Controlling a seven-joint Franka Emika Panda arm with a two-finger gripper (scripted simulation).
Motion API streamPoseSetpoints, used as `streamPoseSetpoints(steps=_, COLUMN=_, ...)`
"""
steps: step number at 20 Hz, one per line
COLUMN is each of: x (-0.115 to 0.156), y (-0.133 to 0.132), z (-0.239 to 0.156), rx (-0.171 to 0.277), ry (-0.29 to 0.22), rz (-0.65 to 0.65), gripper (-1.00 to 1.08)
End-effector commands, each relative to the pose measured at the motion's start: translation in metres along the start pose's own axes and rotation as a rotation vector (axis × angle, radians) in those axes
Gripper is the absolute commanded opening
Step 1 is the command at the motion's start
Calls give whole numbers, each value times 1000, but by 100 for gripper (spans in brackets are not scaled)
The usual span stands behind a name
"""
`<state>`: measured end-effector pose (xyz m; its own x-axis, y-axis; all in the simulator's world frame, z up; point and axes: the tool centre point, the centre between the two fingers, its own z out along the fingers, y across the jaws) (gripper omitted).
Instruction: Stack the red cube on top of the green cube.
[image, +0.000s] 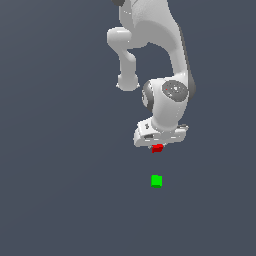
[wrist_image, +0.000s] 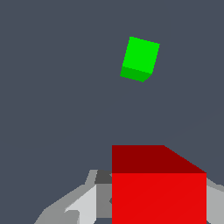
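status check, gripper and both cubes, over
Gripper shut on red cube. Green cube sits apart, not yet under it. Nothing between them.

Flat, featureless slate-grey ground (image: 60, 190) — evenly lit, no visible walls.

So the tiny bright red cube (image: 157, 148) sits right under the white robot gripper (image: 159, 145), between its fingers (wrist_image: 83, 205). The tiny bright green cube (image: 156, 181) lies apart from it on the flat grey floor (image: 60, 175), nearer the exterior view's bottom edge, almost straight in line.
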<state>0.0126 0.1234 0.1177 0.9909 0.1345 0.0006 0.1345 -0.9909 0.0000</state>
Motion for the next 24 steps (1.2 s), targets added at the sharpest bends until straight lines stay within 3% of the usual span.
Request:
streamPoseSetpoints(steps=1, x=3, y=0, z=1, rx=0, ry=0, rz=0, gripper=-100)
streamPoseSetpoints(steps=9, x=24, y=4, z=12, rx=0, ry=0, rz=0, gripper=-100)
streamPoseSetpoints(steps=24, x=91, y=14, z=44, rx=0, ry=0, rz=0, gripper=-100)
